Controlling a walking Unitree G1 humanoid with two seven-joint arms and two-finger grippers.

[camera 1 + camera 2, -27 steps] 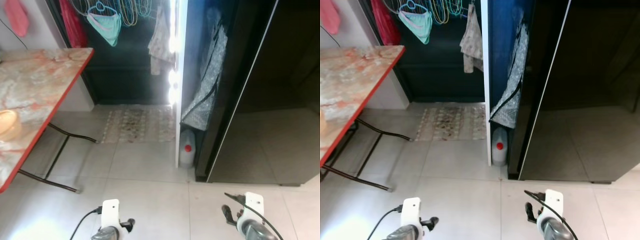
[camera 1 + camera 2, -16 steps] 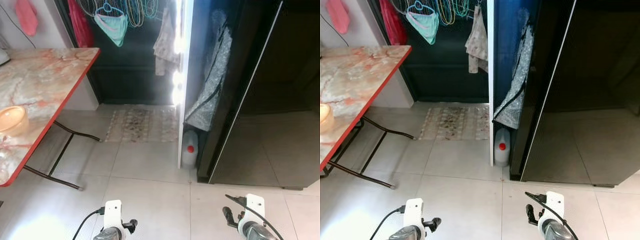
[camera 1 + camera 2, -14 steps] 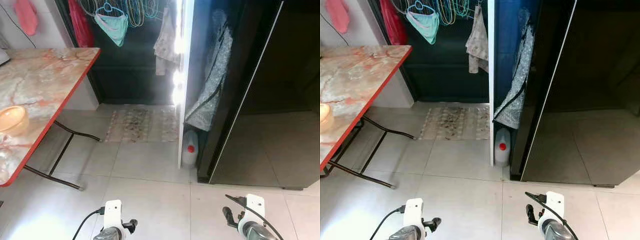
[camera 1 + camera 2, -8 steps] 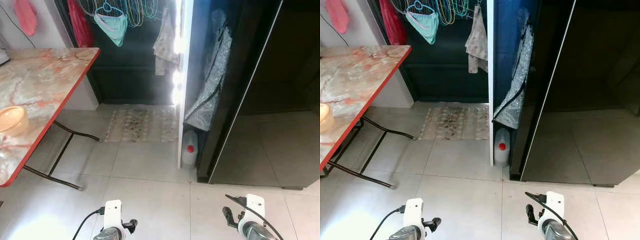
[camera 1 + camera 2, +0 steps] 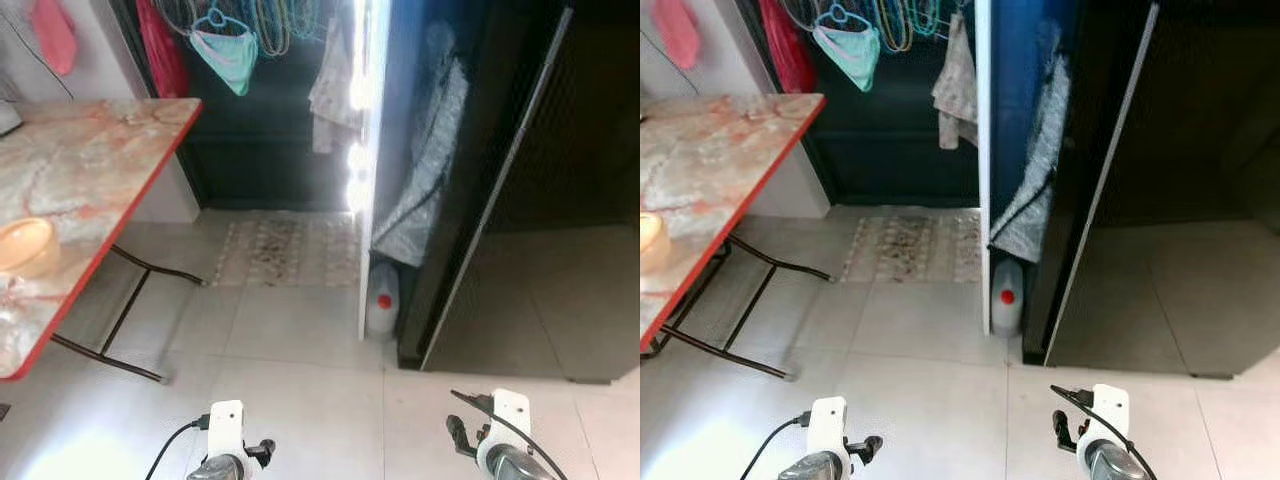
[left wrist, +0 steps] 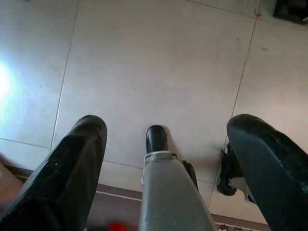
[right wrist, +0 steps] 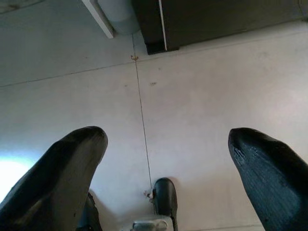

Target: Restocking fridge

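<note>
Fridge (image 5: 1160,190): black, doors closed, ahead on my right.
Left end effector (image 6: 163,144): fingers apart over floor tiles.
Right end effector (image 7: 166,144): fingers apart, empty.

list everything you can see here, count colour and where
fridge: one, glossy black, ahead on the right, doors shut
jug: one, translucent white with red cap, on the floor beside the fridge
table: one, marbled top with red edge, on the left
bowl: one, orange, on the table
mat: one, patterned, on the floor ahead
hanging clothes: several, green, red, pink, beige, up at the back
floor: pale tiles
left gripper: black fingers open over the tiles
right gripper: black fingers open over the tiles
</note>
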